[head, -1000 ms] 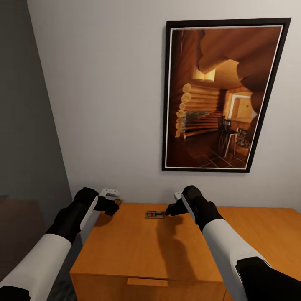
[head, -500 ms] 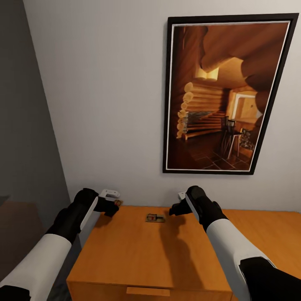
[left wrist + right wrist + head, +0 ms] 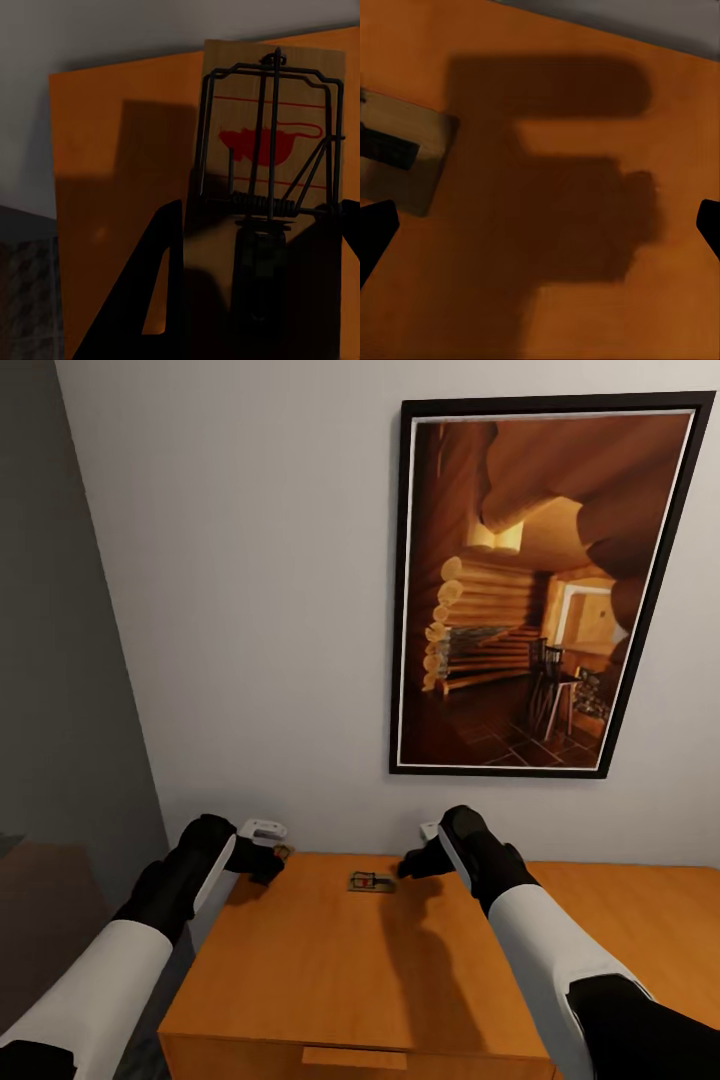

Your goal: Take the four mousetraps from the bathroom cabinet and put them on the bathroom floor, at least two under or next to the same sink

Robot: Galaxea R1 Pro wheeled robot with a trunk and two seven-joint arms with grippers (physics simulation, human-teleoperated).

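Note:
One mousetrap [image 3: 371,881] lies flat on the orange-brown cabinet [image 3: 330,970] top, near the wall. My right gripper [image 3: 410,866] hovers just to its right, open; in the right wrist view the trap [image 3: 397,157] lies off to one side, outside the spread fingertips [image 3: 375,232]. My left gripper [image 3: 268,859] is at the cabinet's back left corner, shut on a second mousetrap [image 3: 283,851]. The left wrist view shows this trap [image 3: 270,142] close up, with its wire frame and red mouse mark, held between the dark fingers [image 3: 161,292].
A large framed painting [image 3: 535,590] of a log cabin room hangs on the white wall behind the cabinet. A grey wall [image 3: 60,660] stands at the left. The cabinet top extends to the right [image 3: 640,920]. A drawer handle [image 3: 355,1057] shows at the cabinet's front.
The camera shifted slightly at first. Since then my right gripper has moved a little left, closer to the trap on the cabinet. The left gripper has kept its trap and barely moved.

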